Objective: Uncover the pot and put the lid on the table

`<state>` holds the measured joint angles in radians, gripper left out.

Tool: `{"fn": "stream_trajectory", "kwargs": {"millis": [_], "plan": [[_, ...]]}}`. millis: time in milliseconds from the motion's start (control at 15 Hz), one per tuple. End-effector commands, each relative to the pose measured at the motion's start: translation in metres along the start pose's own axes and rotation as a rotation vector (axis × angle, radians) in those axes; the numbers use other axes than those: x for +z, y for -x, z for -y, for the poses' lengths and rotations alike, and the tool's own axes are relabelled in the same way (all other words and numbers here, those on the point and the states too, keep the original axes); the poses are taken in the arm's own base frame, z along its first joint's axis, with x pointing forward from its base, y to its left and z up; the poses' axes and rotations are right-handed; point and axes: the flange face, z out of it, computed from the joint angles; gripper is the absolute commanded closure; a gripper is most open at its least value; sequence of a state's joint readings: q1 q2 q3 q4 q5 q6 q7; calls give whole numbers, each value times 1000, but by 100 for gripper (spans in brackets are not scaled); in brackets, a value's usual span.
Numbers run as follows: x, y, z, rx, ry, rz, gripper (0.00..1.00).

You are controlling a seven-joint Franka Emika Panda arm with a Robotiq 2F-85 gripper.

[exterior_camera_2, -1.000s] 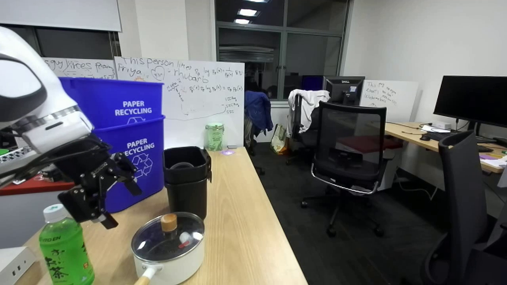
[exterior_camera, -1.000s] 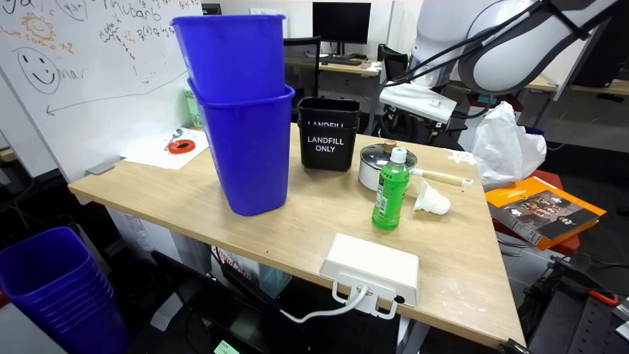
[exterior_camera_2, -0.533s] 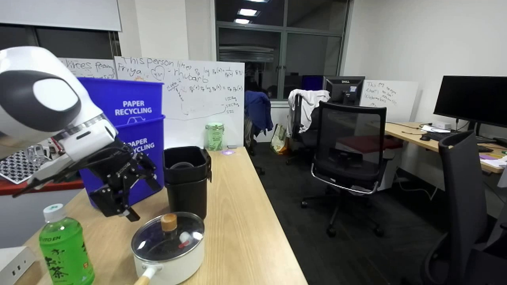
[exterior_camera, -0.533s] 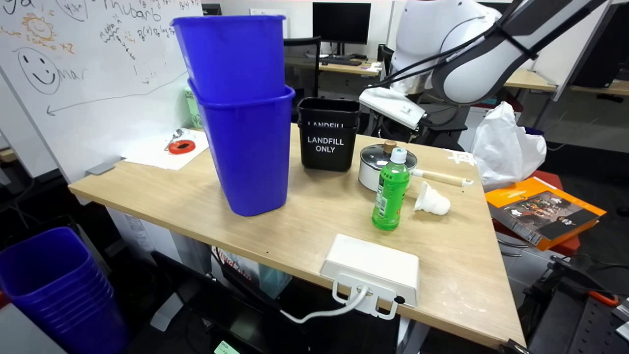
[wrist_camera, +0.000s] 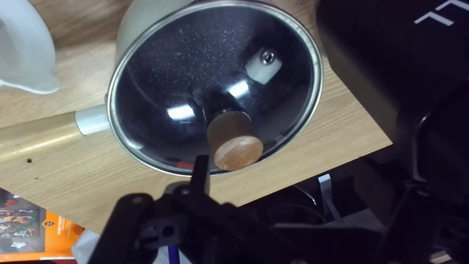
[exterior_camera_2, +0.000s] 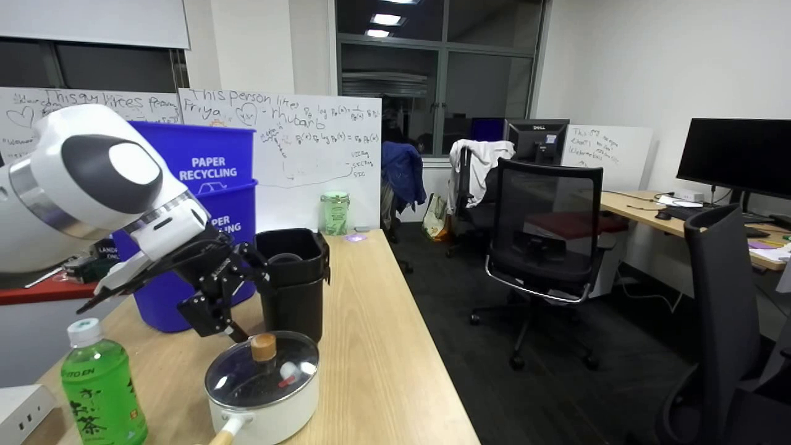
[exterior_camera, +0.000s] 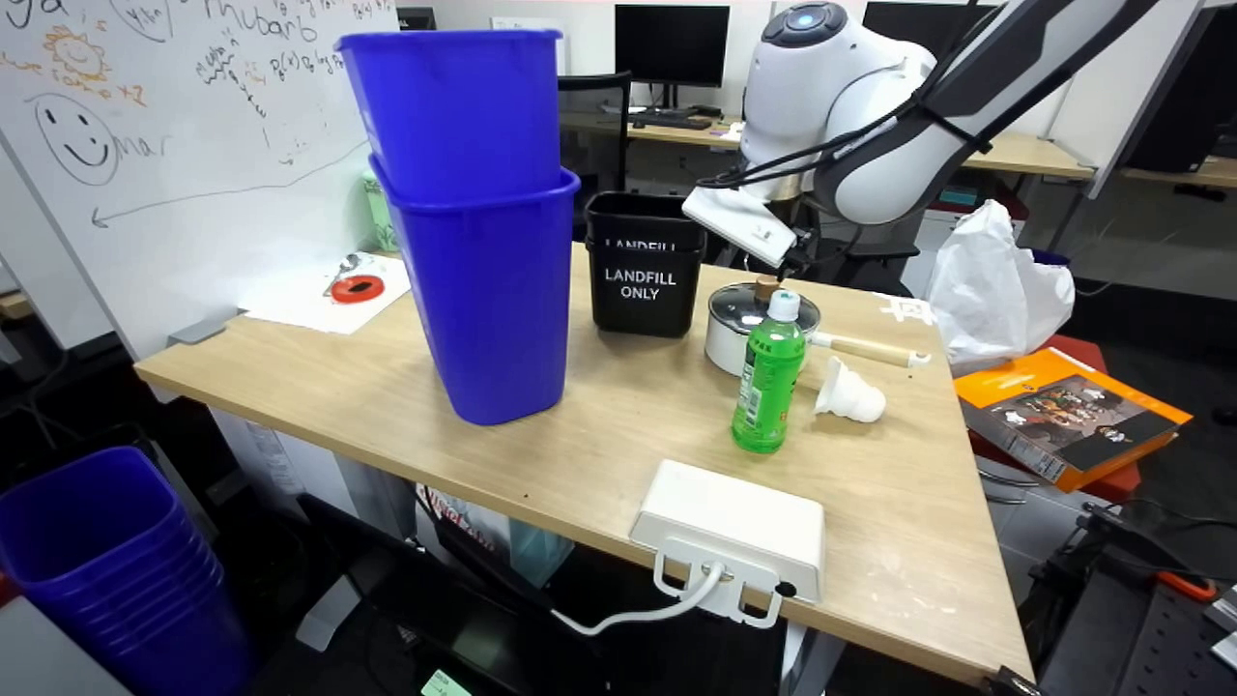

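The pot is white with a pale wooden handle and stands on the light-wood table (exterior_camera: 599,425). It shows in both exterior views (exterior_camera: 723,350) (exterior_camera_2: 278,415) and in the wrist view (wrist_camera: 146,22). The see-through lid (exterior_camera_2: 238,380) (wrist_camera: 165,73) with a metal rim lies on the pot. Its wooden knob (exterior_camera_2: 264,348) (wrist_camera: 234,141) points up. My gripper (exterior_camera_2: 253,311) is open and empty, tilted, just behind and above the knob in an exterior view. In the wrist view one fingertip is close beside the knob, apparently not touching it. The other finger is dark at the right edge.
A green bottle (exterior_camera: 766,387) (exterior_camera_2: 102,389) stands close to the pot, by a white crumpled cup (exterior_camera: 850,391). The black box (exterior_camera: 646,280) (exterior_camera_2: 293,296) stands right beside the pot and gripper. Tall blue bins (exterior_camera: 483,290) and a white box (exterior_camera: 730,512) are also on the table.
The arm has moved toward the pot: right and slightly down in an exterior view, left and down in an exterior view. The gripper stays open. Pot and lid have not moved.
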<state>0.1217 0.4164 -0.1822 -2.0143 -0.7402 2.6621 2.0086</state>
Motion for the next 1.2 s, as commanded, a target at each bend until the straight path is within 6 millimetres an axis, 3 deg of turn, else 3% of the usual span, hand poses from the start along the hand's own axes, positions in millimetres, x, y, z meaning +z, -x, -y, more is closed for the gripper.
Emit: {"fn": "stream_trajectory", "kwargs": {"millis": [0,533,1133], "plan": [[5,3,7,26,16,-35,0],[2,9,8,88,140,-77,0],[-2,9,7,87,115,-94,0]]}}
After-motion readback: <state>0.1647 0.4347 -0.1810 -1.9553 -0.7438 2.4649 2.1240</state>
